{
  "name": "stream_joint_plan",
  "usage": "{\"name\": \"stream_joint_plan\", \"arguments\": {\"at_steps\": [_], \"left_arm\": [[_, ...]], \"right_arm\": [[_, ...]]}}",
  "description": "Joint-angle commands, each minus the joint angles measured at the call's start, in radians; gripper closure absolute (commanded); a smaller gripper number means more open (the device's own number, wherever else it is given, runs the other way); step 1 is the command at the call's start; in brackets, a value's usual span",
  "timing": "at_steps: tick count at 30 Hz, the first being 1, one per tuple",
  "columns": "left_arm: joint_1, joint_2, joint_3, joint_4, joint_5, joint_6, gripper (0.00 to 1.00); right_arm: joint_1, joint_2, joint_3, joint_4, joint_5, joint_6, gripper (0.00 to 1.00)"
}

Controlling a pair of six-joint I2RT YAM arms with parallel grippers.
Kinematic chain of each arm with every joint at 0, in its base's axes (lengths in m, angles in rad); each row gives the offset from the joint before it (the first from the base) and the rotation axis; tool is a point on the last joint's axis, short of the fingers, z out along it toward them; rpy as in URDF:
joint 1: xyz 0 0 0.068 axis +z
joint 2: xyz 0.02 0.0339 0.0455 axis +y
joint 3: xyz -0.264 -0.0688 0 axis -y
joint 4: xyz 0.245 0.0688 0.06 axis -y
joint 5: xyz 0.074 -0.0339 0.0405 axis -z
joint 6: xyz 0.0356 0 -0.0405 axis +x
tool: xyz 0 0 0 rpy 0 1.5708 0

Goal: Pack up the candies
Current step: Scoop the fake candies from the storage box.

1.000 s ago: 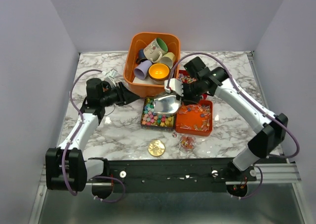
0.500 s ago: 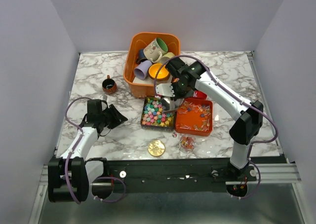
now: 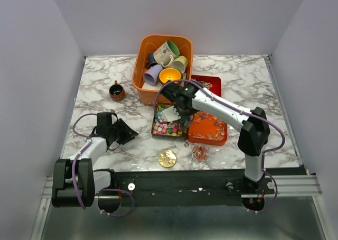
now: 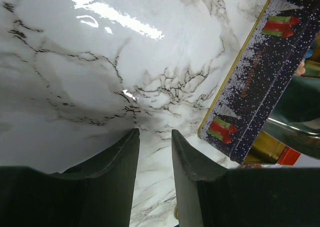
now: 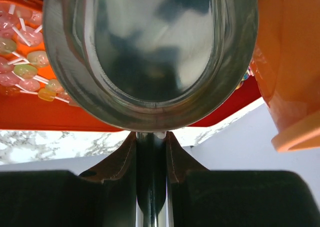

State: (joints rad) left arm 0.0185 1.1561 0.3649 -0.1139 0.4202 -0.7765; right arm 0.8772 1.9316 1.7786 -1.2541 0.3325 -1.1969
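So the right gripper is clamped on the handle of a shiny metal scoop, with the bowl right over the tin in the middle of the marble table. The speckled candies are in that tin. The lollipops sit in the orange tray touching it at 3 o'clock. The orange bin of mugs is at 12 o'clock. The left gripper is low at 9 o'clock from the tin, its 2 fingers slightly parted with nothing between them.
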Motion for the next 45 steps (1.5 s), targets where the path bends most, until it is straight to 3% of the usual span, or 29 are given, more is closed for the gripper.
{"name": "stream_joint_plan", "arguments": {"at_steps": [1, 7, 15, 31, 37, 45], "left_arm": [[-0.052, 0.019, 0.011, 0.066, 0.006, -0.009, 0.57], [-0.101, 0.013, -0.001, 0.103, 0.032, -0.006, 0.56], [-0.170, 0.034, -0.014, 0.154, 0.045, -0.006, 0.56], [-0.218, 0.204, 0.040, 0.227, 0.069, -0.061, 0.57], [-0.212, 0.257, 0.147, 0.145, 0.103, -0.008, 0.59], [-0.120, 0.209, 0.241, -0.042, 0.155, 0.155, 0.59]], "right_arm": [[0.046, 0.061, 0.059, -0.077, 0.013, 0.022, 0.99], [0.080, 0.178, 0.191, -0.162, -0.066, 0.114, 0.99], [0.074, 0.196, 0.082, -0.137, -0.130, 0.171, 0.99], [0.031, 0.227, 0.117, -0.045, -0.368, 0.255, 0.99], [0.020, 0.172, -0.006, 0.103, -0.490, 0.284, 0.99], [-0.072, -0.066, -0.251, 0.338, -0.624, 0.209, 0.99]]}}
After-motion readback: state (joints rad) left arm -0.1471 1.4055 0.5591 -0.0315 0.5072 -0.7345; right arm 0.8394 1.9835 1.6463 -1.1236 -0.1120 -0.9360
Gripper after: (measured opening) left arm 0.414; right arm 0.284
